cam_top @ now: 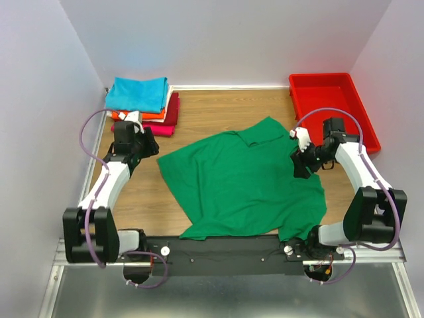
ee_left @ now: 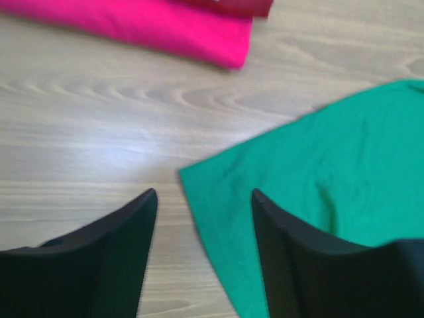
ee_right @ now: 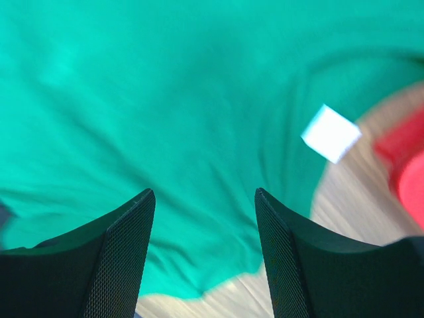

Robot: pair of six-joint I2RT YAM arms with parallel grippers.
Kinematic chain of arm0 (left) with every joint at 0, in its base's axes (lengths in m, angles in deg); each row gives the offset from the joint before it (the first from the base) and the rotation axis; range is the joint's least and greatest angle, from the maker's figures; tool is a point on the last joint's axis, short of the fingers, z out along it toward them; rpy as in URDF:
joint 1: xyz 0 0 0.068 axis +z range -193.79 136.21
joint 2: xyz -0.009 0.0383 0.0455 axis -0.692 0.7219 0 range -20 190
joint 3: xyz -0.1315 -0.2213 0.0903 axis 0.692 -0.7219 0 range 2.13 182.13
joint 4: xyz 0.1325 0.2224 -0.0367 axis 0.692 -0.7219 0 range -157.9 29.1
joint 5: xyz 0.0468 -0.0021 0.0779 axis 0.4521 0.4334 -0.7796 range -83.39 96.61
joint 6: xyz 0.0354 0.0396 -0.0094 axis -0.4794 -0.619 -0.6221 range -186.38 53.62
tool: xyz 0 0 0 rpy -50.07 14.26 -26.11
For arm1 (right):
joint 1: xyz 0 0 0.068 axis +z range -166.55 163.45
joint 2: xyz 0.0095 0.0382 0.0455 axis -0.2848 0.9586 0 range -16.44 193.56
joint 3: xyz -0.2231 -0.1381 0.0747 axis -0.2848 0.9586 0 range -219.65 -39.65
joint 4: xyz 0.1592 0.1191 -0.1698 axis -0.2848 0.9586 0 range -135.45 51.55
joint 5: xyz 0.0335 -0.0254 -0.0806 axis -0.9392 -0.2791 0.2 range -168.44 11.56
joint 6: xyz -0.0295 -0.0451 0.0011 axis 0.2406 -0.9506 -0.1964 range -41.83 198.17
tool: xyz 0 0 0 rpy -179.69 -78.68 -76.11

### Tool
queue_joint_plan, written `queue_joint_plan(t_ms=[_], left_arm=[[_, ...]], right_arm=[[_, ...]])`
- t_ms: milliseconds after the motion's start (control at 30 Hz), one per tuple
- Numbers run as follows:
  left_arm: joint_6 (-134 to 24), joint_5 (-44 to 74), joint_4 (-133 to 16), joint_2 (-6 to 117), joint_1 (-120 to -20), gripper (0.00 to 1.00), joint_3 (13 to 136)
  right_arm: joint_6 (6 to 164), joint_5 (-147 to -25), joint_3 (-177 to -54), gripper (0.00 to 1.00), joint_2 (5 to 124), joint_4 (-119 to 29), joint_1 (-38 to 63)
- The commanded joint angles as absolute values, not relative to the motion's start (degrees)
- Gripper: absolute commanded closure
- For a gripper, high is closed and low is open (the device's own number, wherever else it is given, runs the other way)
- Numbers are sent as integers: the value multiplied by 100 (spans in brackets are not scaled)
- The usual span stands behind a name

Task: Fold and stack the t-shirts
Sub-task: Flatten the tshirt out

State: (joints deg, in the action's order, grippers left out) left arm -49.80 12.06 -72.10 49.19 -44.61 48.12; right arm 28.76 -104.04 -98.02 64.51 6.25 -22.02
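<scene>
Black mounting rail [cam_top: 225, 255], near edge of the wooden table [cam_top: 218, 112]. Green t-shirt [cam_top: 245, 185]: spread flat mid-table, rumpled, hem reaching the rail, white neck label [ee_right: 331, 132] showing. Left gripper [ee_left: 204, 193]: jaws wide apart, empty, above the shirt's left corner and bare wood. Right gripper [ee_right: 204, 192]: jaws wide apart, nothing held, over the shirt by the collar; contact with cloth unclear. Folded stack, far left: turquoise t-shirt [cam_top: 138, 94] on top, with orange [cam_top: 152, 116], dark red [cam_top: 173, 109] and magenta [cam_top: 159, 130] beneath. Red tray [cam_top: 328, 109]: far right.
</scene>
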Motion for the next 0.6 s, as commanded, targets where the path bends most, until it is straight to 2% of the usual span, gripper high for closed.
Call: queue_joint_plan(t_ms=[0,233,367,567], left_arm=[[-4722,2733,-6855,5696,-4186,41,4756],[-4766,2569,-6934,6542,-4186,44,5029],[-4836,2323,-7004,6789,-4177,46,5029],[-4915,1919,-7171,7184,-4194,49,5354]], right_arm=[[3237,-11938,-10064,31,6328,869,-2226],[3440,-12827,-9985,31,6416,711,-2226],[3826,-13353,-9504,32,6346,107,-2226],[3923,-13231,-9344,31,6082,25,-2226]])
